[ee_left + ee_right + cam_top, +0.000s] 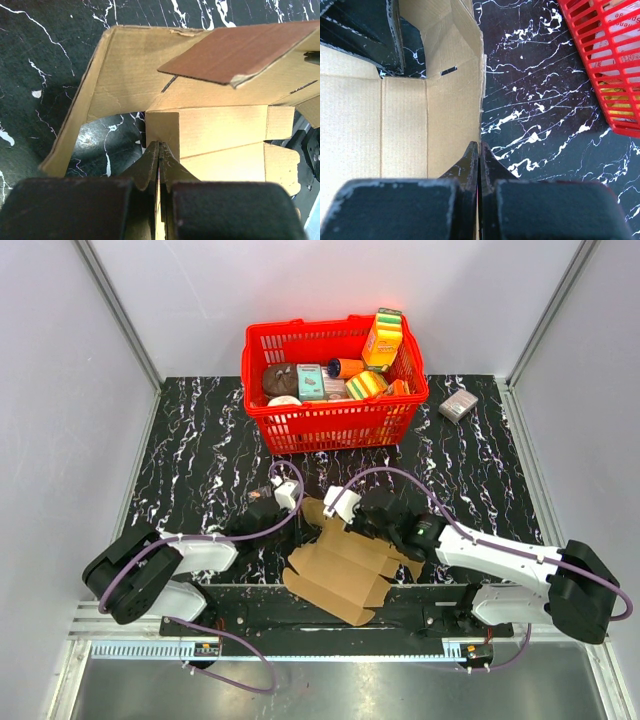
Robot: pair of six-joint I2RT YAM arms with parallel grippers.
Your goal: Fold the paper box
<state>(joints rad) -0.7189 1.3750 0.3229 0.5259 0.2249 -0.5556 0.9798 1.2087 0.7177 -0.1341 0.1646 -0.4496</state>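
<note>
The paper box (335, 575) is a brown cardboard sheet, partly folded, with flaps raised, lying at the table's near edge between my arms. My left gripper (300, 518) is shut on a thin upright edge of it; in the left wrist view the gripper (159, 146) pinches that panel, with the paper box (220, 130) spreading beyond and a flap overhead. My right gripper (345, 520) is shut on the box's far side wall; in the right wrist view the gripper (479, 146) clamps the wall's edge, with the paper box (395, 125) lying to its left.
A red plastic basket (330, 420) full of colourful packages stands at the back centre, also in the right wrist view (600, 60). A small grey-pink box (458, 405) lies to its right. The table (200, 440) is black marble with white veins.
</note>
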